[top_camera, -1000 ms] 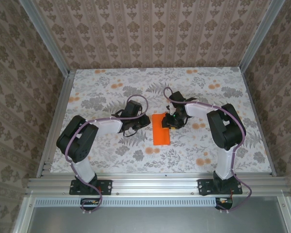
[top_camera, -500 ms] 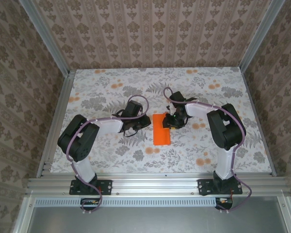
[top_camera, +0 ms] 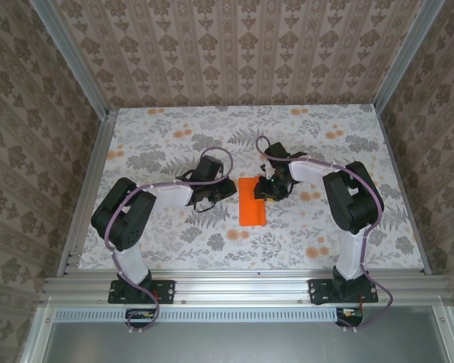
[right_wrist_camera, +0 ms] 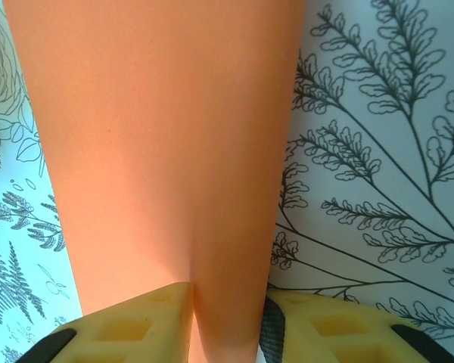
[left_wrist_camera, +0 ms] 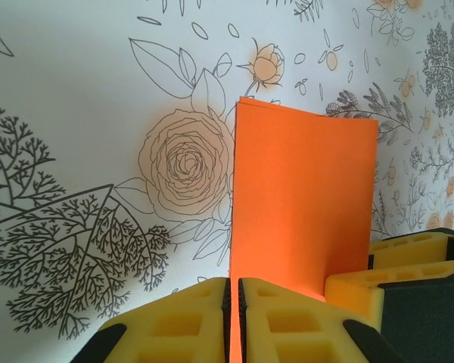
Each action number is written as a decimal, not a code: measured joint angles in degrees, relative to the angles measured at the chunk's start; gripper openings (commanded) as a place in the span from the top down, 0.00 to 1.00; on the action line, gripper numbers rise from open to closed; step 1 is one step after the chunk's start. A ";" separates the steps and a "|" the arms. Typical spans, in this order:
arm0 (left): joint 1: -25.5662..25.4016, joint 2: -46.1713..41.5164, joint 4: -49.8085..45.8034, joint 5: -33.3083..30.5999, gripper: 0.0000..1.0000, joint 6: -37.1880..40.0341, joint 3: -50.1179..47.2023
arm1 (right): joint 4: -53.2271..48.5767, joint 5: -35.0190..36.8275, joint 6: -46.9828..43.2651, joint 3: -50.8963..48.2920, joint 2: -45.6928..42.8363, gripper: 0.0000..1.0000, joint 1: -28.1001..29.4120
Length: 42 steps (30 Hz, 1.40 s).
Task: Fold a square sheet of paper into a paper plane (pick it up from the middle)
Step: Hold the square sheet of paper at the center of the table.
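Observation:
The square sheet of paper (top_camera: 252, 203) is bright orange and lies on the flowered table as a narrow folded rectangle; a paper plane is not in view. My left gripper (top_camera: 228, 189) is at its upper left edge. In the left wrist view the yellow jaws of that left gripper (left_wrist_camera: 234, 321) are nearly shut above the paper's edge, with an orange sliver between them. My right gripper (top_camera: 263, 189) is at the upper right corner. In the right wrist view the right gripper (right_wrist_camera: 228, 333) has a bowed strip of paper (right_wrist_camera: 166, 136) filling the gap between its fingers.
The table (top_camera: 166, 136) has a printed cloth with grey leaves and pale-orange flower blotches (top_camera: 183, 133). Aluminium rails (top_camera: 87, 189) and patterned walls box it in on three sides. The right gripper's yellow fingers (left_wrist_camera: 393, 280) sit beside the paper in the left wrist view.
The right gripper's jaws have narrowed a little on the paper. Both arms and the paper stay almost where they were.

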 measured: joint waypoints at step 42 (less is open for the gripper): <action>-3.56 5.92 -0.68 4.48 0.89 0.70 4.57 | -1.62 -0.22 2.38 1.25 1.16 0.65 -0.22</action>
